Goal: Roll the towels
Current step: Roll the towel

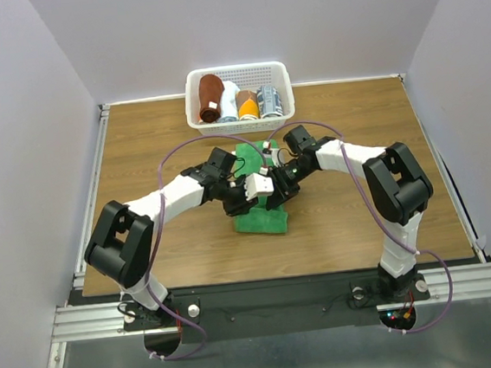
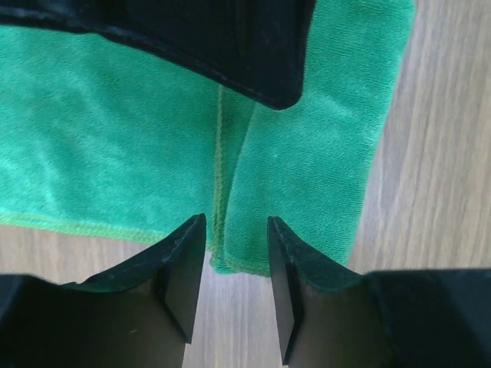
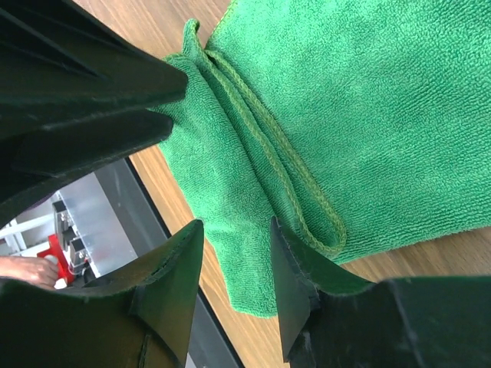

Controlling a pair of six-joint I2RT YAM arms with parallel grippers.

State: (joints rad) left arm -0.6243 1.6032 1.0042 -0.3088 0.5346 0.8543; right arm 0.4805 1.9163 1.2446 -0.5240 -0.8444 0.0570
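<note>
The green towel [image 1: 262, 220] is laid folded at the middle of the counter, seemingly so that a roll can be started. The left gripper [image 2: 236, 222] and right gripper [image 3: 236, 226] are poised over its layered edges. Both jaws are narrowly parted and nothing is gripped.

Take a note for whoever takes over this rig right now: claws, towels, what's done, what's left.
Left claw: open, over an edge of the green towel, holding nothing.
Right claw: open, over a folded edge of the same towel, holding nothing.
The green towel lies flat and folded in the middle of the table, not rolled.
Done: rolled towels stand in the basket at the far edge.
Left: roll the green towel; presumably it then joins the others.
</note>
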